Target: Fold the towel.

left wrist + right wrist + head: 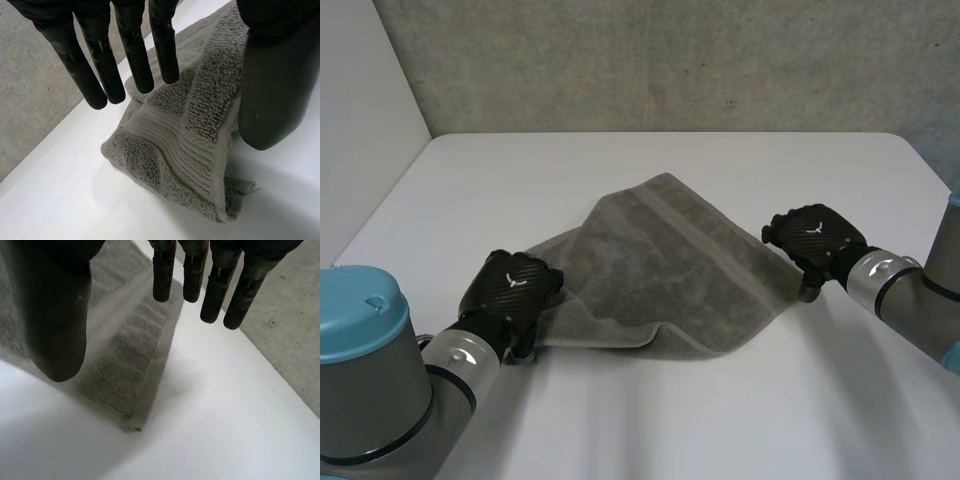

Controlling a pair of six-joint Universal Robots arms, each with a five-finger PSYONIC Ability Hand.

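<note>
White table [650, 420], bare along the near edge, both arms entering from that side. Item: left hand [512, 285], nearest, poised over the near-left corner of the towel [665, 265]; its wrist view shows the fingers [102, 65] straight and spread and the thumb [272, 90] apart from them, nothing grasped, with the banded corner lying under the palm. Item: towel, grey terry, mid-table between the two hands, rumpled, its near edge tucked under in a loose roll, a woven band running diagonally across it. Item: right hand [815, 238], farther back at the towel's right corner; fingers [217, 290] straight, thumb [55, 315] clear of them, released, the corner lying beneath. Beyond: open table to the far edge, then a grey wall [670, 60]. Hazards, as judged: either hand may close on one layer only, or miss its corner, leaving the doubled near edge behind; unequal pulls would skew the fold; thick pile could slip from a shallow pinch; creases already present may get trapped inside.
</note>
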